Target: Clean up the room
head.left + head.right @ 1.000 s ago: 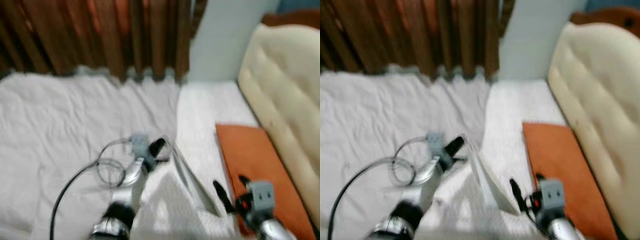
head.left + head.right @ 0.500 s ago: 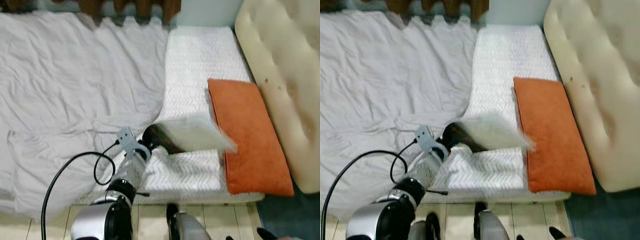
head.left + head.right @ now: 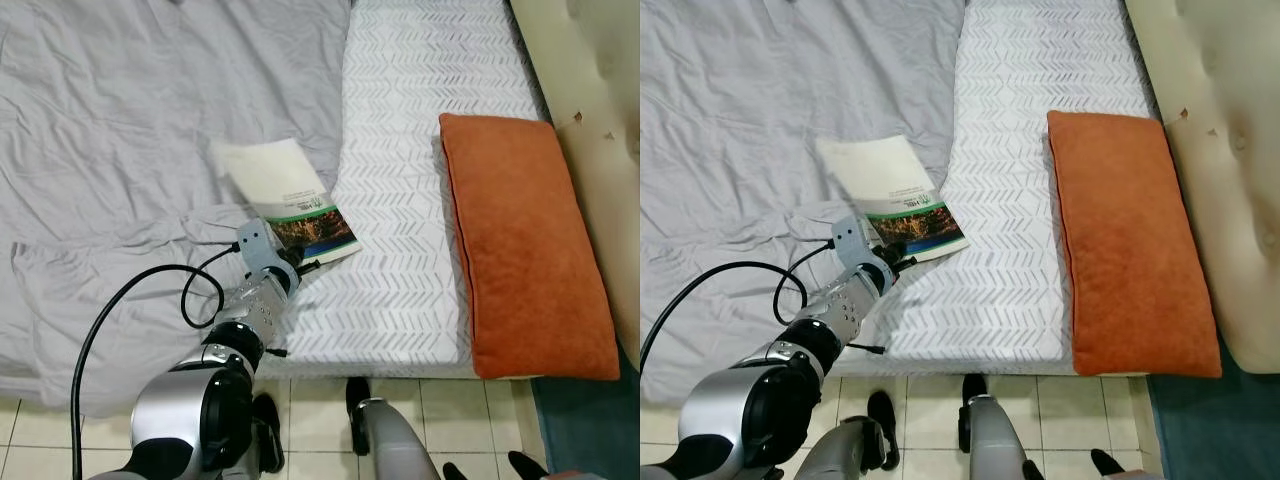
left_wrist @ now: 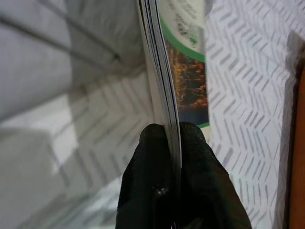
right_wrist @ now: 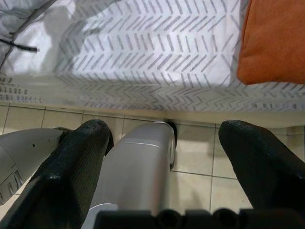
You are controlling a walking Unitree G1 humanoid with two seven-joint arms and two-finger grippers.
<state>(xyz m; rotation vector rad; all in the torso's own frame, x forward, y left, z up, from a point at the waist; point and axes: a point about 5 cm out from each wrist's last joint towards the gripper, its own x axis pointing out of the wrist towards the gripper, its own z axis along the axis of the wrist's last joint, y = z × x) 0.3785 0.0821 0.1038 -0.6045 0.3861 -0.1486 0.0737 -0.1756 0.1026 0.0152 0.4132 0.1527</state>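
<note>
A: You're looking down at a bed (image 3: pixel 420 300): grey sheet (image 3: pixel 110 120) on the left, then the magazine (image 3: pixel 285 195), orange pillow (image 3: pixel 525 260) on the right.

B: The grip?

A: Your left gripper (image 4: pixel 172 143) is pinching the magazine's near corner, fingers clamped. It's light and floppy, probably sagging; support the spine. Your right gripper (image 5: pixel 162 143) is hanging wide open, holding nothing.

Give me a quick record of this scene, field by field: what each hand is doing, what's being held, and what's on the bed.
left hand: shut on the booklet's near edge
right hand: open, holding nothing, hanging over the tiled floor by the bed's edge
booklet: held up above the bed, over the grey sheet and the patterned mattress cover
orange pillow: flat on the mattress cover, beside the cream headboard
</note>
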